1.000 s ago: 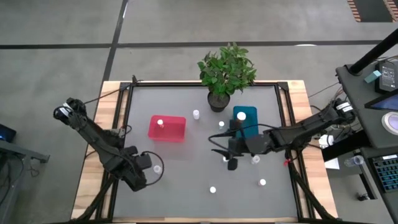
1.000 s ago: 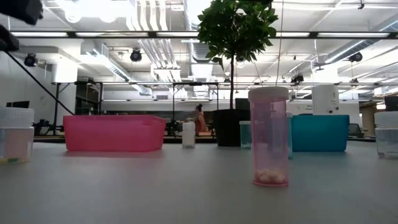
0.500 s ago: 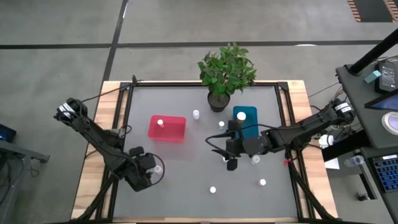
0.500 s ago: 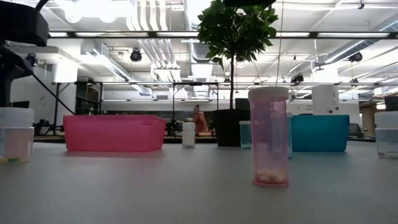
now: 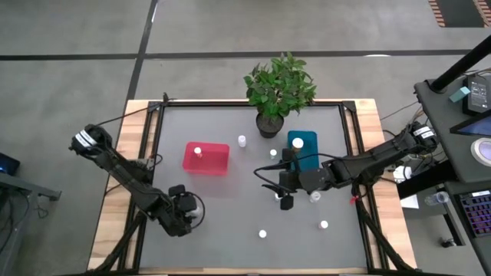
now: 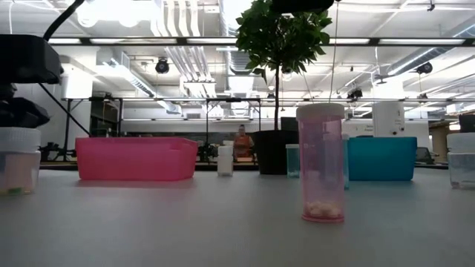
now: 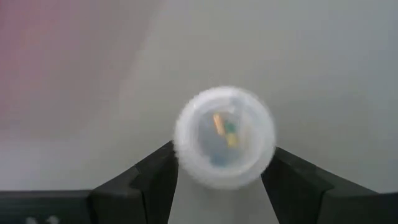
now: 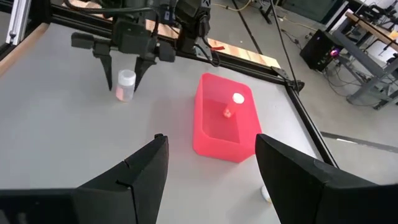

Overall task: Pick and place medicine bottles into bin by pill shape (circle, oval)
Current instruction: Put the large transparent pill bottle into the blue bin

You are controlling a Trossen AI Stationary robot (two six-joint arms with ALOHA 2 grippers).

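Bottles mostly wait loose on the surface (image 5: 230,222); I count one in the red bin (image 5: 205,158). My left gripper (image 5: 192,208), fingers spread, straddles a bottle (image 7: 224,137); right gripper (image 5: 282,186) hangs released.

Red bin (image 5: 205,158), teal-blue bin (image 5: 302,146), grey table top (image 5: 230,207) w/ pale wood edge. Pink-tinted bottle (image 6: 320,163) w/ white cap; plant (image 5: 281,83) green in dark pot. Arms black.

Two dark jointed arms, black cables trailing, white-tipped base joints, flat black tapered fingers (image 8: 137,177)
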